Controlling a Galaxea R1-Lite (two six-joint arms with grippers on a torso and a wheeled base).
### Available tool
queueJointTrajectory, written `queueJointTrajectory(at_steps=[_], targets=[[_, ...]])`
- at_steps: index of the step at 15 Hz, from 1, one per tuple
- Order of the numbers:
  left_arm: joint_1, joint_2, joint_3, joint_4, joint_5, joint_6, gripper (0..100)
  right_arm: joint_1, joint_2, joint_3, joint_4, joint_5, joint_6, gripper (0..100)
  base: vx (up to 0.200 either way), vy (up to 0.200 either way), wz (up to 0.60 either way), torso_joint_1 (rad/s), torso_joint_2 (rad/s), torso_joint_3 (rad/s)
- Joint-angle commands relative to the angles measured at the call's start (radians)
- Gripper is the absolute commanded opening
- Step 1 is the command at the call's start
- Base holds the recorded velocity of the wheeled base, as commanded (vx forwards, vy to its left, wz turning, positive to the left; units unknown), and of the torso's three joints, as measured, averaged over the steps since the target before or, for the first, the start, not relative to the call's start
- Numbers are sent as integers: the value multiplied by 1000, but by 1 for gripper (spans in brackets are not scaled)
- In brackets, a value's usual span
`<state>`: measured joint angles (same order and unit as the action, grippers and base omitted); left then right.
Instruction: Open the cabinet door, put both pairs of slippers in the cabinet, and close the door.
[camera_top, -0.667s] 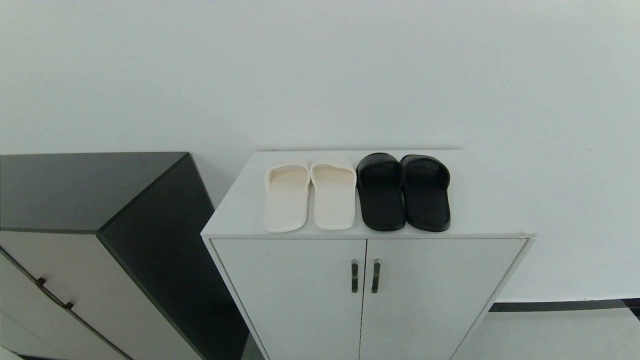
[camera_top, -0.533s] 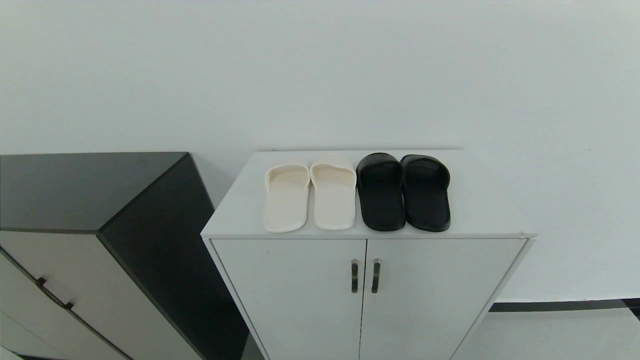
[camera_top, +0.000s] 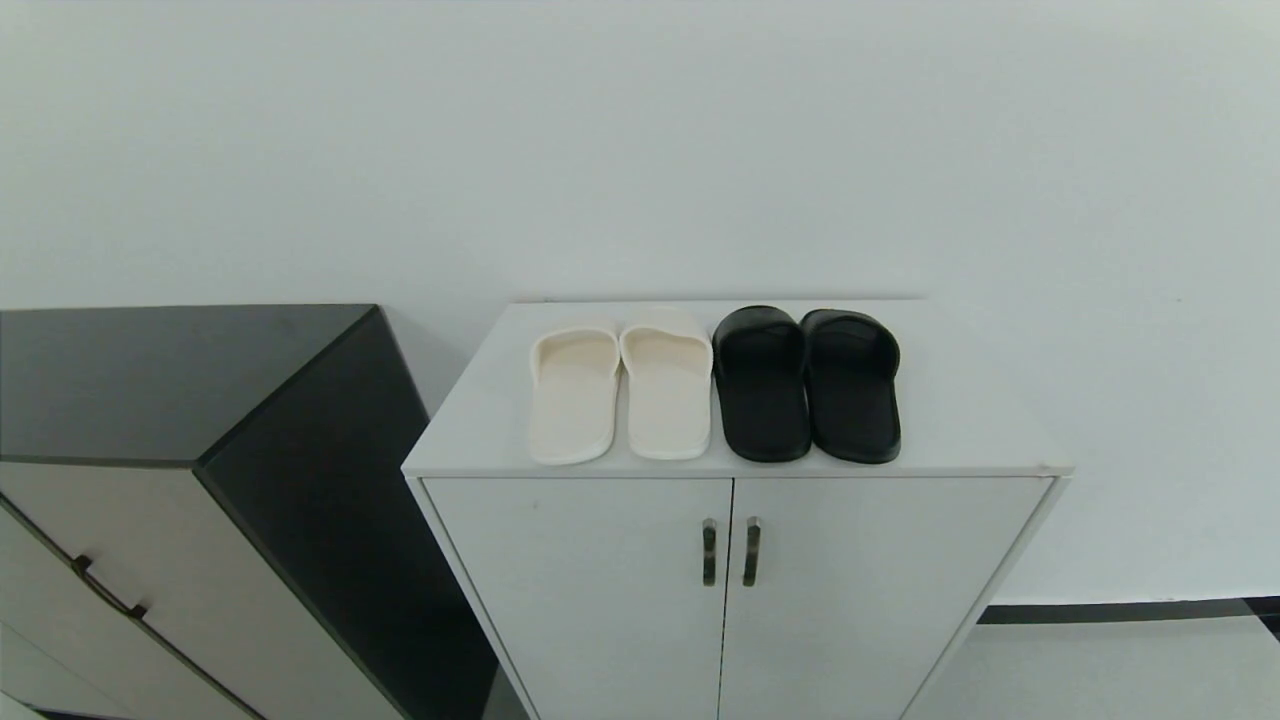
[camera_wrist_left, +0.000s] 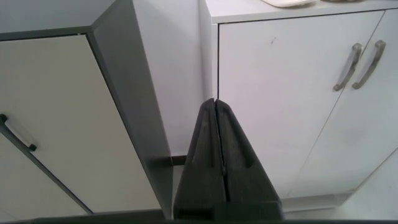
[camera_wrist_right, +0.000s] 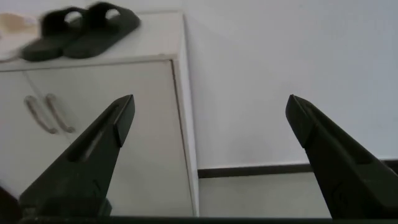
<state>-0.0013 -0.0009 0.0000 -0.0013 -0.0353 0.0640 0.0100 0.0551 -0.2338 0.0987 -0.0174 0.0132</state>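
Note:
A white two-door cabinet (camera_top: 600, 600) stands with both doors shut and two dark metal handles (camera_top: 729, 551) side by side at the middle. On its top lie a cream pair of slippers (camera_top: 620, 392) and, to their right, a black pair of slippers (camera_top: 808, 384), toes toward the wall. My left gripper (camera_wrist_left: 216, 106) is shut with nothing in it, low before the cabinet's left front corner (camera_wrist_left: 217, 74). My right gripper (camera_wrist_right: 211, 106) is open and empty, off the cabinet's right side (camera_wrist_right: 180, 124), with the black slippers (camera_wrist_right: 81, 28) above it.
A black-topped cabinet (camera_top: 180, 380) with light fronts and a dark handle (camera_top: 105, 592) stands close on the left, a narrow gap between the two. A white wall runs behind. Open floor with a dark skirting strip (camera_top: 1130, 610) lies to the right.

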Motion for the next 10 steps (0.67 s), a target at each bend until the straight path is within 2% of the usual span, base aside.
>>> queueJointTrajectory(at_steps=[1,4,5,6,8,10], targets=[[0,1,0,0,0,0,0,16,310,-111,67,91,24,100,0,0,0,0,0,0],[0,1,0,0,0,0,0,61,641,-116,-205,128,80,100,0,0,0,0,0,0],[0,1,0,0,0,0,0,156,799,-142,-330,109,122,100,0,0,0,0,0,0],[0,1,0,0,0,0,0,245,885,-188,-373,50,154,100,0,0,0,0,0,0],[0,1,0,0,0,0,0,430,982,-275,-376,-93,214,100,0,0,0,0,0,0],[0,2,0,0,0,0,0,556,1089,-355,-378,-222,231,100,0,0,0,0,0,0]])
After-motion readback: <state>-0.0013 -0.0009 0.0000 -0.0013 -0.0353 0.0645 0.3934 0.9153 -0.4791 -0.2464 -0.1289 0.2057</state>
